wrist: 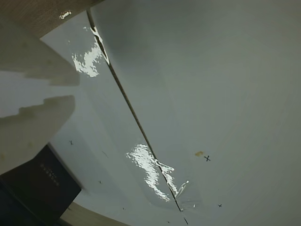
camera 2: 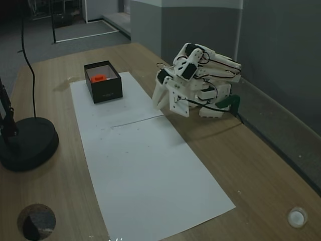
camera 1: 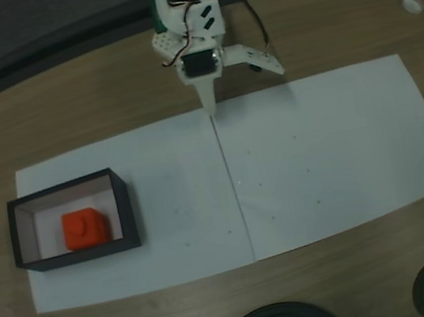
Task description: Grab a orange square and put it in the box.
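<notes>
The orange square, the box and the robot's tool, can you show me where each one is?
orange square (camera 1: 85, 228), a fixed view, on its top face.
box (camera 1: 124, 207), a fixed view, on its right black wall.
tool (camera 1: 208, 106), a fixed view, at the fingertips over the paper's edge.

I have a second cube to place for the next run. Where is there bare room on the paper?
The right sheet is bare, from the seam to its far edge. Left sheet: crowded by the box holding the orange square.

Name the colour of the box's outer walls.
Black, with a pale inside; the box shows best in a fixed view.
</notes>
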`<state>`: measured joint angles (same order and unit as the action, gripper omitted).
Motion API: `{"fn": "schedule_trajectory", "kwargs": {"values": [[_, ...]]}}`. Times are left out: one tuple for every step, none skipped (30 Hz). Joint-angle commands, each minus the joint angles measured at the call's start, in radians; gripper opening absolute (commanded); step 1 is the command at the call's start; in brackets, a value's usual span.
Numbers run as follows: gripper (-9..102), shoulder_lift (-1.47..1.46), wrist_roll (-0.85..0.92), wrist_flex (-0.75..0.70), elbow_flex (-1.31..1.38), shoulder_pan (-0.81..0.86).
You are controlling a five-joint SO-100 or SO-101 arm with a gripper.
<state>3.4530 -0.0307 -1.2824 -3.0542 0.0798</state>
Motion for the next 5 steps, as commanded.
{"fn": "schedule_trajectory", "kwargs": {"values": [[0,0.023,-0.005,-0.012,0.054,0.002],[0,0.023,-0.006,-0.012,0.054,0.005],[0,0.023,-0.006,-0.012,0.054,0.005],[0,0.023,-0.006,-0.012,0.054,0.005],[0,0.023,-0.006,-0.012,0.054,0.005]]}}
